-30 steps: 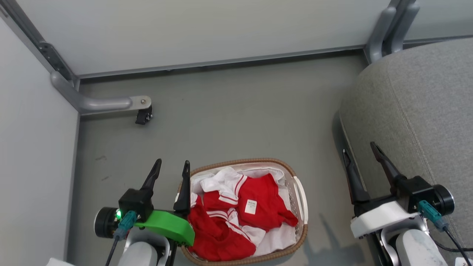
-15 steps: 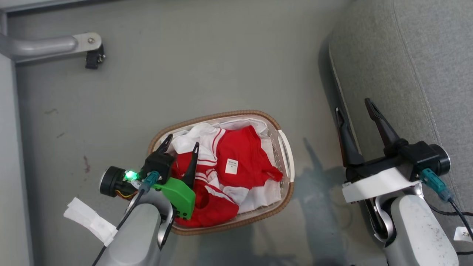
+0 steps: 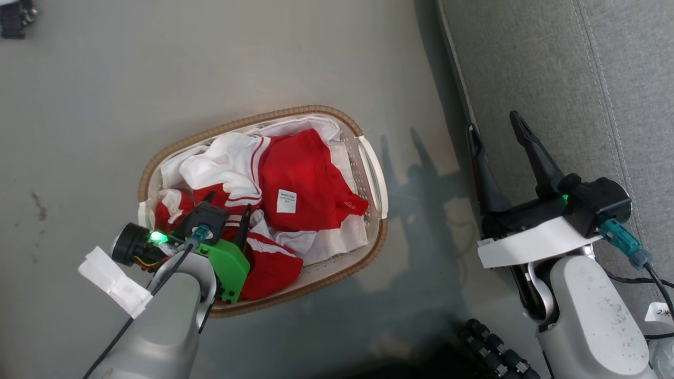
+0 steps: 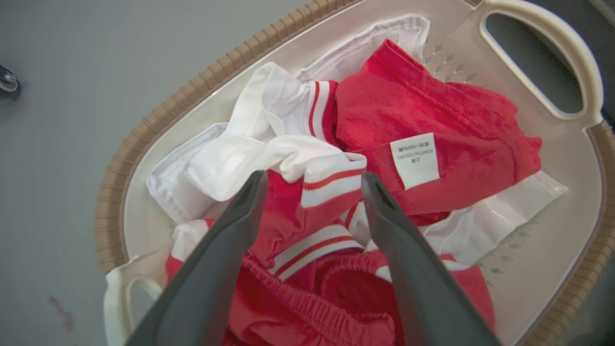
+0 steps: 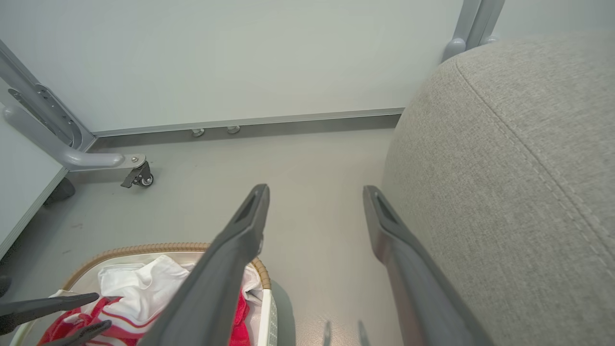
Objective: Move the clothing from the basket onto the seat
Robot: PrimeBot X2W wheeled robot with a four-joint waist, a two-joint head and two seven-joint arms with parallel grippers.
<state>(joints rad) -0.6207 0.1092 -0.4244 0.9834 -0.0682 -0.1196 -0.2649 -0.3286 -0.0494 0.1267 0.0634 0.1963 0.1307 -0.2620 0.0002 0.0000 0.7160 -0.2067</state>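
My left fingers (image 4: 226, 250) are spread wide and hold nothing. They point down into the basket (image 3: 253, 117), which sits on the floor (image 3: 105, 105), and straddle a raised fold of the clothing (image 3: 305, 173) where red cloth meets white stripe trim. I judge that ridge is chosen because it gives both tips something to close on. I cannot tell whether the tips touch the cloth. All the clothing lies heaped in the basket, its white label (image 4: 414, 159) at 3 o'clock from my fingertips, so nothing has reached the seat (image 3: 553, 79). The seat lies at 3 o'clock from the basket, a strip of floor between them. My right fingers (image 3: 534, 152) are also parted and empty, hanging along the seat's near edge, likely kept clear so the left arm has room to lift and swing across.
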